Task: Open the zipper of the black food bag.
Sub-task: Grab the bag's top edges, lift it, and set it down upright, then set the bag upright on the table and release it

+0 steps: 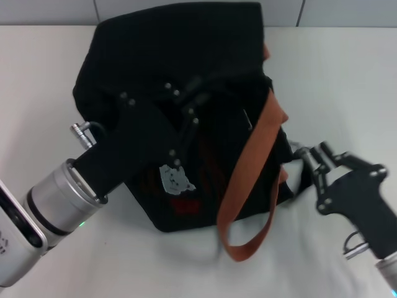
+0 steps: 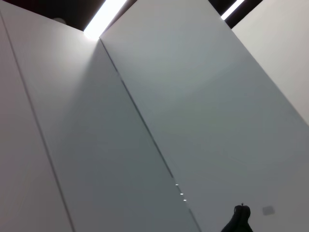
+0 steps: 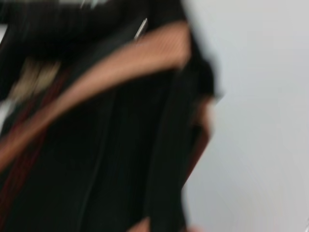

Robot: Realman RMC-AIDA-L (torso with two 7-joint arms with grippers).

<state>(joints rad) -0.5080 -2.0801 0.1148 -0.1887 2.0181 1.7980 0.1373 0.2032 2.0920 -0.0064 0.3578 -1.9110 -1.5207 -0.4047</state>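
The black food bag (image 1: 186,56) lies tipped on the white table, a white bear patch (image 1: 175,178) on its near face. One orange-brown handle (image 1: 253,155) loops down over its right side toward me. My left gripper (image 1: 183,105) reaches from the lower left and lies across the bag's top, black on black. My right gripper (image 1: 313,155) stands nearly shut just off the bag's right edge, nothing between its fingers. The zipper does not stand out in the head view. In the right wrist view a thin silvery piece (image 3: 141,29) that may be its pull shows above the handle (image 3: 120,67).
The white table (image 1: 347,81) stretches to both sides of the bag, with a tiled wall (image 1: 56,11) behind. The left wrist view shows pale wall panels (image 2: 193,96), two strip lights and a small dark object at the lower right.
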